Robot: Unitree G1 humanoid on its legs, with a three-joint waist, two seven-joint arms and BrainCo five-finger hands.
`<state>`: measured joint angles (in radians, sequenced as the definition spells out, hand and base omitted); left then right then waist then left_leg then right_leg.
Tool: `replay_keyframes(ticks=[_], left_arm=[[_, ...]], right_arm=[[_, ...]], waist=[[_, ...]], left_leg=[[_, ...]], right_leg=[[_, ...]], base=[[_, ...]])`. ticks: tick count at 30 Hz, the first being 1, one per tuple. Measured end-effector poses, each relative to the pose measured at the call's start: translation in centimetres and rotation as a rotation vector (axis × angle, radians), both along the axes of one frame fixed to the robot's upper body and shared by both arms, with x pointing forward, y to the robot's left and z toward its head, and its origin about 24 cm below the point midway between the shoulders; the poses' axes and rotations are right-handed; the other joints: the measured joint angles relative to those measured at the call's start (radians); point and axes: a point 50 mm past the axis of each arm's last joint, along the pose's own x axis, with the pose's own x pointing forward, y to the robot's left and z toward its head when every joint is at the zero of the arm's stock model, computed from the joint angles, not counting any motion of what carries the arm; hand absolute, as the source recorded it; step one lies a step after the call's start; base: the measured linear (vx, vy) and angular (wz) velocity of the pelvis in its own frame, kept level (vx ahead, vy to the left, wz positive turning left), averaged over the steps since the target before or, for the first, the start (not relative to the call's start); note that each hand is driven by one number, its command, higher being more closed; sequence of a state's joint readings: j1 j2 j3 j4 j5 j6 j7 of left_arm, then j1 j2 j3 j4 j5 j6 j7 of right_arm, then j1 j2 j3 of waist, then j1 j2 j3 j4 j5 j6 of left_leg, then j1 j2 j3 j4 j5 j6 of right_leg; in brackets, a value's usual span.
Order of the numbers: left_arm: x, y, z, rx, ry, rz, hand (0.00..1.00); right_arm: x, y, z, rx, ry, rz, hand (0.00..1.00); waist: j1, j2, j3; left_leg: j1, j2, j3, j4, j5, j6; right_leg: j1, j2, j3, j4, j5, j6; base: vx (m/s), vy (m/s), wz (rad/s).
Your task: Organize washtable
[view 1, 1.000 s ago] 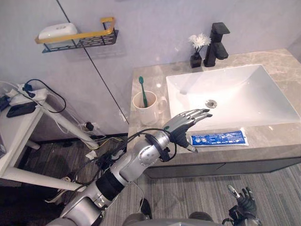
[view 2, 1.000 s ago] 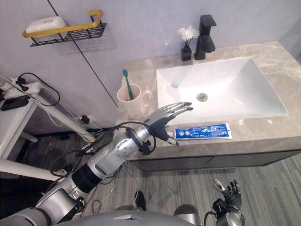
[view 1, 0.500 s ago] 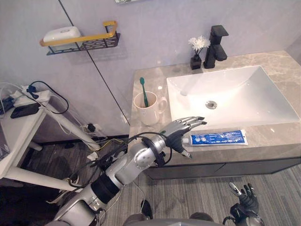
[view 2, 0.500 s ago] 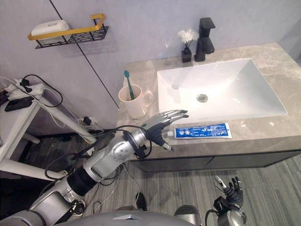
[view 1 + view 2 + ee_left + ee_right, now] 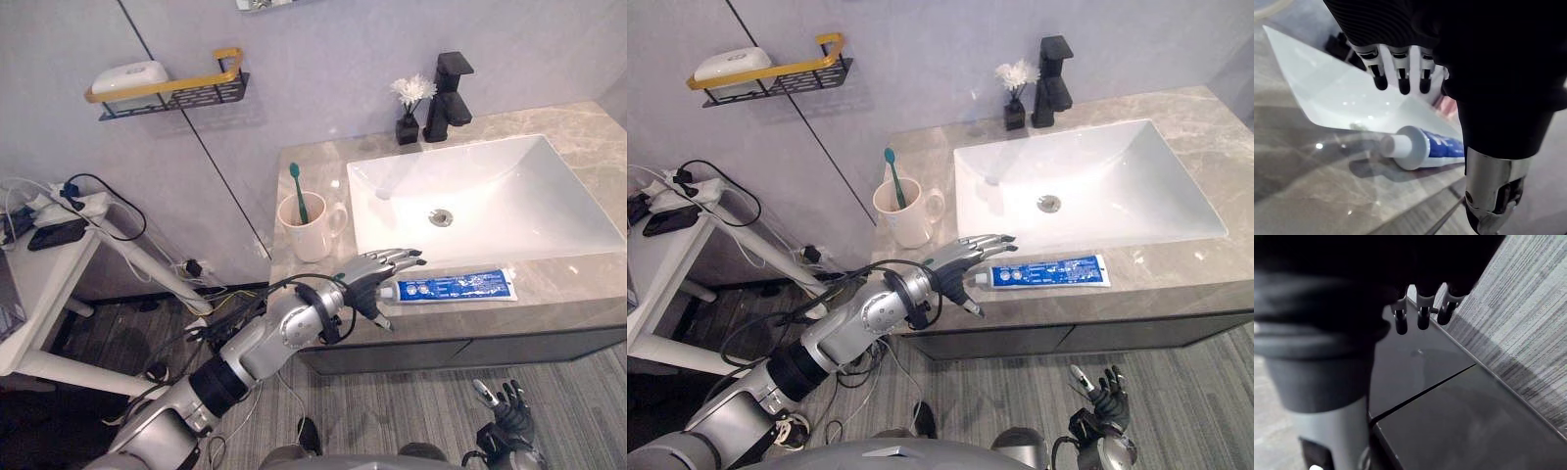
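Marble counter [image 5: 578, 302]: left hand [image 5: 364, 277] flat, fingers [image 5: 1400, 73] straight, just over toothpaste tube [image 5: 453, 287] cap end; right hand [image 5: 505, 423] low, relaxed.

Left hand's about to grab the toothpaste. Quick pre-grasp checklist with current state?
1. Left hand open, fingers straight: ok.
2. Hand lined up over the cap end of the toothpaste tube: ok.
3. Contact with tube: cannot tell.
4. Tube lying flat on the counter, nothing on it: ok.
5. Mug upright with toothbrush inside, apart from the hand: ok.
6. Right hand low and out of the way: ok.
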<state>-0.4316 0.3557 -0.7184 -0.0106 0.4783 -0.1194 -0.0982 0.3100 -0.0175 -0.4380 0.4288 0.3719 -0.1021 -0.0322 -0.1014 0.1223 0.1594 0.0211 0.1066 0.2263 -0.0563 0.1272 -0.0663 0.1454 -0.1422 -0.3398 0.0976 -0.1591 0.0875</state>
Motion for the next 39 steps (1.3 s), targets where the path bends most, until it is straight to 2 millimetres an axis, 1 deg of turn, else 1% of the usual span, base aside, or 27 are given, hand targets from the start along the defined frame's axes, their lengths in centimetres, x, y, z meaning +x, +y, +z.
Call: replay_keyframes(ticks=[3,4,6,10,14,16,21,25,26,29,33,39], left_arm=[[-0.2,-0.8,-1.3,0.04,0.039,-0.022,0.0],[-0.2,-0.9,-1.4,0.042,0.043,-0.025,0.0],[-0.5,-1.7,-2.1,0.051,0.059,-0.035,0.0],[-0.1,-2.5,-1.9,0.05,0.052,-0.042,0.0],[-0.2,-3.0,-1.8,0.05,0.035,-0.046,0.0],[-0.1,-3.5,-2.0,0.059,0.033,-0.051,0.0],[0.2,-3.7,-1.6,0.059,0.014,-0.052,0.0],[0.2,-3.8,-1.7,0.055,0.017,-0.049,0.0],[0.1,-4.0,-1.7,0.053,0.017,-0.05,1.0],[0.2,-4.3,-1.7,0.047,0.019,-0.049,1.0],[0.8,-4.7,-0.9,0.039,-0.02,-0.04,1.0],[0.8,-5.2,-0.5,0.013,-0.034,-0.039,1.0]], right_arm=[[-0.1,-0.1,0.1,-0.003,-0.002,0.0,0.0],[-0.1,-0.1,0.1,-0.003,-0.002,0.0,0.0],[-0.3,-0.1,0.0,-0.004,0.004,-0.002,0.0],[-0.3,-0.1,0.0,-0.006,0.007,-0.002,0.0],[-0.6,-0.1,0.0,-0.006,0.015,-0.006,0.0],[-0.7,-0.1,-0.1,-0.006,0.018,-0.007,0.0],[-0.8,-0.2,-0.1,-0.008,0.022,-0.01,0.0],[-0.9,-0.2,-0.1,-0.009,0.024,-0.011,0.0],[-0.9,-0.2,-0.1,-0.009,0.024,-0.011,0.0],[-0.8,-0.2,-0.1,-0.009,0.023,-0.01,0.0],[-0.7,-0.2,0.2,-0.018,0.01,-0.007,0.0],[-0.6,-0.1,0.4,-0.023,0.006,0.001,0.0]], waist=[[-0.001,0.009,0.007],[-0.002,0.01,0.008],[-0.002,0.015,0.012],[-0.003,0.016,0.014],[-0.011,0.019,0.015],[-0.013,0.022,0.017],[-0.023,0.036,0.027],[-0.025,0.036,0.027],[-0.025,0.036,0.027],[-0.025,0.036,0.027],[-0.026,0.035,0.031],[-0.025,0.033,0.036]], left_leg=[[-0.001,0.0,0.002,-0.001,0.0,0.0],[-0.001,0.0,0.002,-0.001,0.0,0.0],[-0.002,0.0,0.003,-0.001,0.0,0.0],[-0.002,0.0,0.003,-0.001,0.0,0.0],[-0.002,-0.001,0.005,-0.002,0.0,0.0],[-0.002,0.0,0.004,-0.002,0.0,0.0],[-0.002,-0.001,0.005,-0.003,0.0,0.0],[-0.002,-0.001,0.005,-0.002,0.0,0.0],[-0.002,-0.001,0.005,-0.002,0.0,0.0],[-0.003,-0.002,0.005,-0.002,0.0,0.0],[-0.003,-0.002,0.005,-0.003,0.0,0.0],[-0.008,-0.003,0.002,-0.002,0.0,0.0]], right_leg=[[-0.002,-0.001,0.002,0.0,0.0,0.0],[-0.003,-0.001,0.002,0.0,0.0,0.0],[-0.004,-0.001,0.002,0.0,0.0,0.0],[-0.004,-0.001,0.002,0.0,-0.001,0.0],[-0.006,-0.002,0.004,-0.002,-0.003,0.001],[-0.006,-0.002,0.004,-0.002,-0.004,0.001],[-0.006,-0.003,0.004,-0.003,-0.004,0.002],[-0.006,-0.003,0.005,-0.004,-0.005,0.002],[-0.006,-0.003,0.005,-0.005,-0.005,0.002],[-0.006,-0.003,0.005,-0.005,-0.005,0.002],[-0.006,-0.004,0.004,-0.006,-0.007,0.002],[-0.006,-0.004,0.0,-0.012,-0.007,0.002]], base=[[0.0,0.0,0.0],[0.0,0.0,0.0],[0.0,0.0,0.0],[0.0,0.0,0.0],[0.0,0.0,0.0],[0.0,0.0,0.0],[0.0,0.0,0.0],[0.0,0.0,0.0],[0.0,0.0,0.0],[0.0,0.0,0.0],[0.0,0.0,0.0],[0.0,-0.002,0.02]])
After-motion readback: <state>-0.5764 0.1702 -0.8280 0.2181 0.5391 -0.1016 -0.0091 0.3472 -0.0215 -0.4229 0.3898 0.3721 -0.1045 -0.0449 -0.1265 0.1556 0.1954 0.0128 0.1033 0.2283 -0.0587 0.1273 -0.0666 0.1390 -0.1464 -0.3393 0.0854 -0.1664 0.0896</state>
